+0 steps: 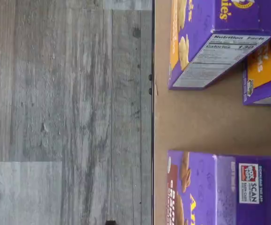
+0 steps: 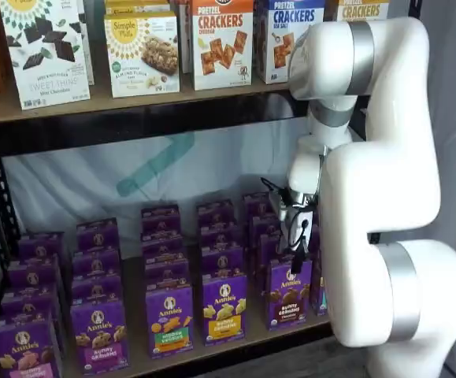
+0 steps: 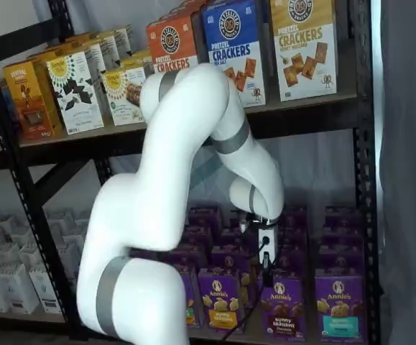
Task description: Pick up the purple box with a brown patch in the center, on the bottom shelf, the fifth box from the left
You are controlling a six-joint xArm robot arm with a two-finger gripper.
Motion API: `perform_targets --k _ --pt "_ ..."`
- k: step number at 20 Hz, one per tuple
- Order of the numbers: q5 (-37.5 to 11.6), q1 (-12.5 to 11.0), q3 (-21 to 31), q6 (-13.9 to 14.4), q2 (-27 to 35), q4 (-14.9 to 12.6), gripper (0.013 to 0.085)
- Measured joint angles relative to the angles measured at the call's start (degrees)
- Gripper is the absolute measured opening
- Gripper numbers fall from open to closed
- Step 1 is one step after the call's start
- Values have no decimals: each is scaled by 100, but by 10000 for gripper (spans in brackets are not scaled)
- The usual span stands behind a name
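Glossy white rounded arm (image 2: 385,197) with grey joint bands, black cable (image 2: 300,236)

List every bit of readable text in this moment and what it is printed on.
"Annie's", "Bunny Grahams": the purple box.
"Nutrition Facts": side panel of a purple carton.
"SCAN": label on another carton.
"PRETZEL CRACKERS": blue box, orange box beside it.
"Simple Mills": white box.
Finer print is blurred.

Wrist downward — two frontal shelf views
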Motion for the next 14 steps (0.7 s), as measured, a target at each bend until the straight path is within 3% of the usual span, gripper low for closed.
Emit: perform_targets --k 3,7,14 --pt "244 62 -147 -163 27 273 850" --pt "216 180 -235 -136 61 383 850" --pt "25 204 -413 210 268 10 850"
